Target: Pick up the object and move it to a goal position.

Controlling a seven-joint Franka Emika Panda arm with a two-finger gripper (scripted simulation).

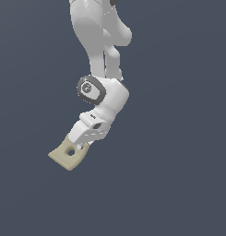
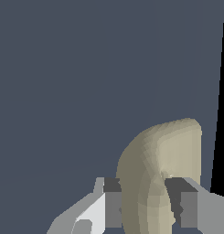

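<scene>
The claw [image 1: 82,144] is clamped on the beige block [image 1: 67,155], one finger [image 2: 114,201] on each face; the block appears tilted, its centre hole visible.

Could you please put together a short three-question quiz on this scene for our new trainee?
1. True or false: the gripper is shut on the block.
2. In the wrist view, where does the block sit relative to the fingers?
A. Between them
B. Well ahead of them, untouched
C. Out of sight
3. Fill in: the block's flat face has a round ____ in it.

Key:
1. True; both pads press on its sides.
2. A
3. hole
</scene>
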